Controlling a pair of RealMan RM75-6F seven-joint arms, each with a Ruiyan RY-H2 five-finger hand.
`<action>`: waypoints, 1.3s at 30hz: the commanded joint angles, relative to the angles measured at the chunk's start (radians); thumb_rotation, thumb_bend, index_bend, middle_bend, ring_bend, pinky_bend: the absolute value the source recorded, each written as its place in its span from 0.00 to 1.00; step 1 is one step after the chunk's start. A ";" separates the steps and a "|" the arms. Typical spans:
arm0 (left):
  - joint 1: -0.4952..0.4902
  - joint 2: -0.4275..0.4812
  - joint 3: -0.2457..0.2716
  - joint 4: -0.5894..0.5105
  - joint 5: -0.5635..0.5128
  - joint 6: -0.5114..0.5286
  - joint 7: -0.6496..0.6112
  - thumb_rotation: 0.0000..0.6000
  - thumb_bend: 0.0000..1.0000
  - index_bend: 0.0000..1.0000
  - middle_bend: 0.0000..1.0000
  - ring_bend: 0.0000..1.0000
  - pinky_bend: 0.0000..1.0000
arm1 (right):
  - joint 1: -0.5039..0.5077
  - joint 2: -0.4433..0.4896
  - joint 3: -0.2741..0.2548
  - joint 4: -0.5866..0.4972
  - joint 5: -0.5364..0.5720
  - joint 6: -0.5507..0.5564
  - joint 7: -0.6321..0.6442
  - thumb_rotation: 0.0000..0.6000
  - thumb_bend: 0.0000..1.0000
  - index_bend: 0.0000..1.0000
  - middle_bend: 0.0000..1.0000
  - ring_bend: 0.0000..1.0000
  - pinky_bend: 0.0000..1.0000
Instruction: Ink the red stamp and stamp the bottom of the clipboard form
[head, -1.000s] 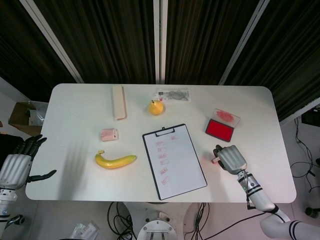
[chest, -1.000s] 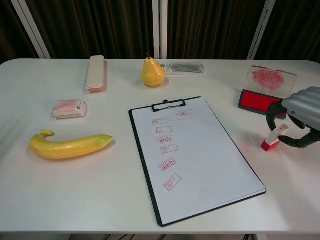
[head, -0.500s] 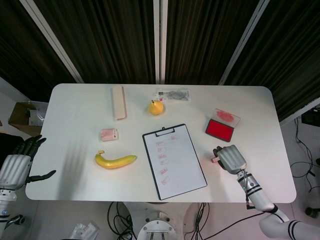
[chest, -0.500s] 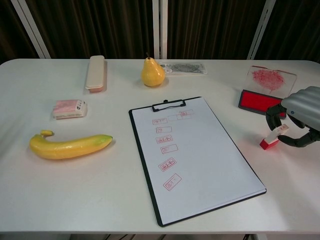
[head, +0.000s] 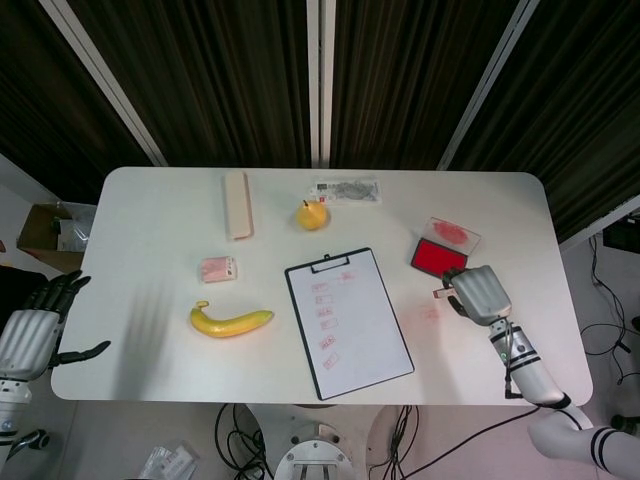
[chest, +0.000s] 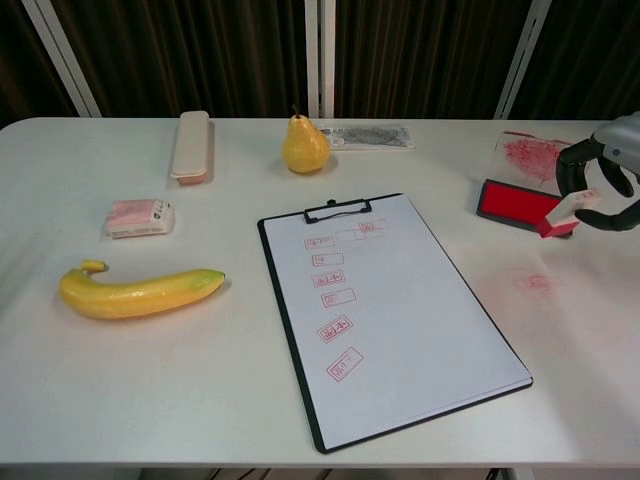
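Observation:
My right hand (head: 480, 293) pinches the small red stamp (chest: 562, 213) and holds it, tilted, just off the table at the near right corner of the red ink pad (chest: 512, 202). The same hand (chest: 608, 172) shows at the right edge of the chest view. The clipboard (chest: 300, 335) lies in the middle of the table, its form (chest: 420, 310) bearing several red stamp marks down the left side. My left hand (head: 27, 340) hangs beyond the table's left edge with fingers spread and nothing in it.
The pad's clear lid (chest: 532, 156), smeared red, lies behind the pad. A faint red smudge (chest: 531, 283) marks the table right of the clipboard. A banana (chest: 140, 292), pink packet (chest: 140, 216), beige case (chest: 191, 146), pear (chest: 305, 145) and plastic bag (chest: 367, 136) lie left and behind.
My right hand has lifted the stamp from the table and carried it back and to the right, up to the ink pad. A red smudge now shows where the stamp stood.

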 joint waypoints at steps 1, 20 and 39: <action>-0.002 -0.001 0.000 -0.001 0.002 -0.001 0.000 0.67 0.09 0.11 0.08 0.09 0.18 | 0.051 0.020 0.052 0.031 0.088 -0.098 0.022 1.00 0.37 0.67 0.55 0.67 0.88; -0.008 -0.004 -0.003 0.015 -0.008 -0.017 -0.008 0.67 0.09 0.11 0.08 0.09 0.18 | 0.171 -0.135 0.092 0.302 0.246 -0.276 0.021 1.00 0.38 0.69 0.56 0.67 0.88; -0.009 -0.008 -0.003 0.023 -0.016 -0.023 -0.010 0.67 0.09 0.11 0.08 0.09 0.18 | 0.194 -0.202 0.075 0.400 0.286 -0.322 -0.002 1.00 0.38 0.73 0.59 0.67 0.88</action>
